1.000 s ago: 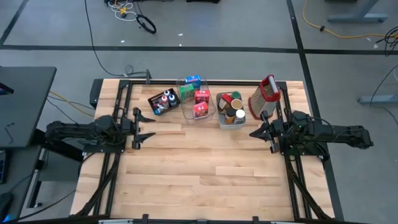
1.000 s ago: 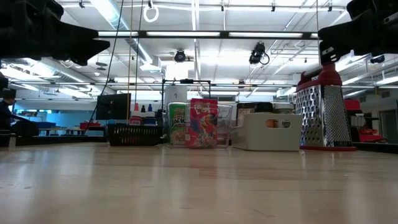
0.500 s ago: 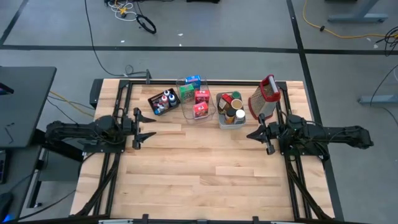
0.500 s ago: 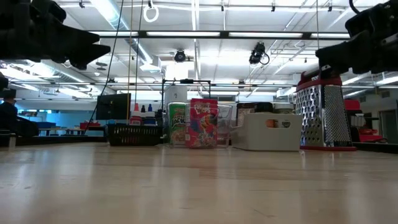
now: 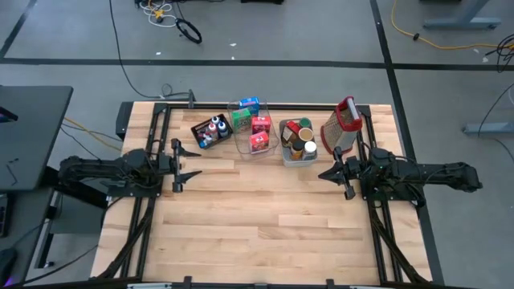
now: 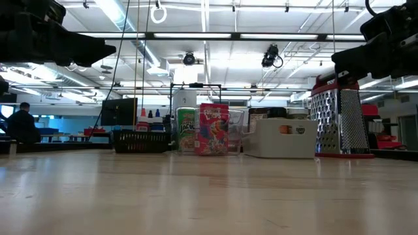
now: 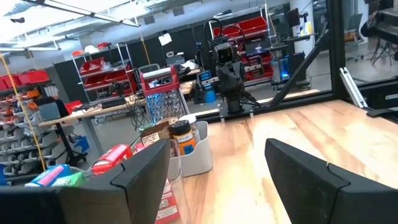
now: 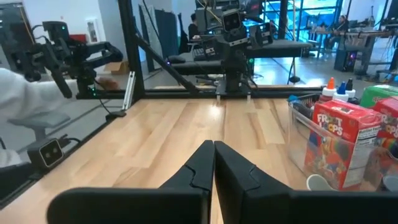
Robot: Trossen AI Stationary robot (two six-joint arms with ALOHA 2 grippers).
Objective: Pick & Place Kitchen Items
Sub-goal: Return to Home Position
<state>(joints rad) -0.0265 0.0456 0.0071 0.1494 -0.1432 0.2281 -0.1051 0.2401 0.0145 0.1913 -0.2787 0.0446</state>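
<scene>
Tabletop: left gripper spread, right gripper apparently closed.

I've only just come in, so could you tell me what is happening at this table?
Nothing is being handled. The left gripper, open, and the right gripper, shut, hover empty at opposite sides of the table. The kitchen items sit in the black tray, clear bin and gray bin along the far edge, beside the grater.

grey concrete floor with black tape lines and cables; long ceiling lights over shelves with red bins.
</scene>
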